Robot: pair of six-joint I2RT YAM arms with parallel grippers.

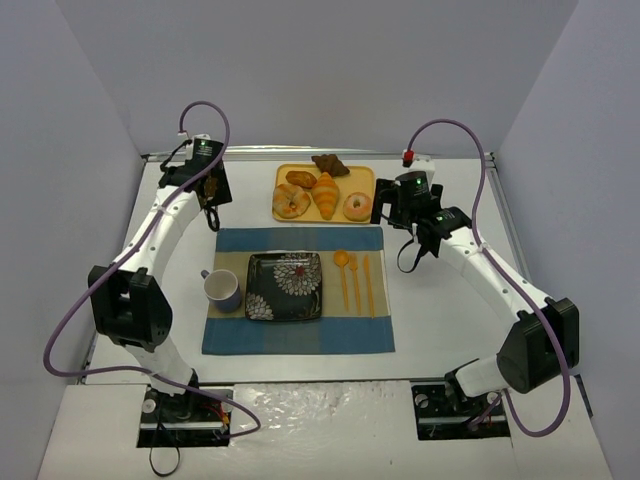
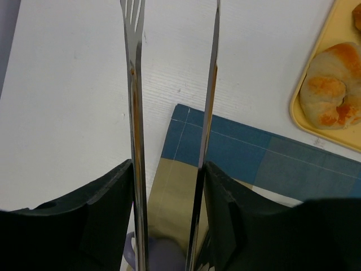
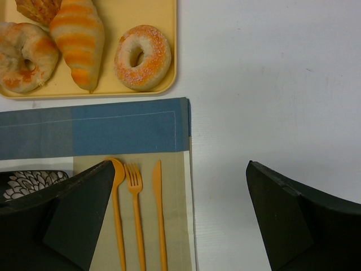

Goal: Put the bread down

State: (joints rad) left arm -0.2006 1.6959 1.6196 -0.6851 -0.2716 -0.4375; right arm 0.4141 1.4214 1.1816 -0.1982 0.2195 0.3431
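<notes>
Our left fingers (image 2: 84,226) clamp tongs (image 2: 136,141) over bare tabletop (image 2: 73,101) beside the placemat (image 2: 242,152) corner. Right fingers (image 3: 73,220) wide — straddling placemat's right edge.

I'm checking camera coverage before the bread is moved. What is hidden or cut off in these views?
Left wrist: cup mostly behind the left gripper and tongs; tong tips cut by the top edge.
Left wrist: tray cut by the right edge.
Right wrist: plate mostly covered by the right gripper; brown pastry cut by the top edge.
Top external: tongs too small to make out.
</notes>
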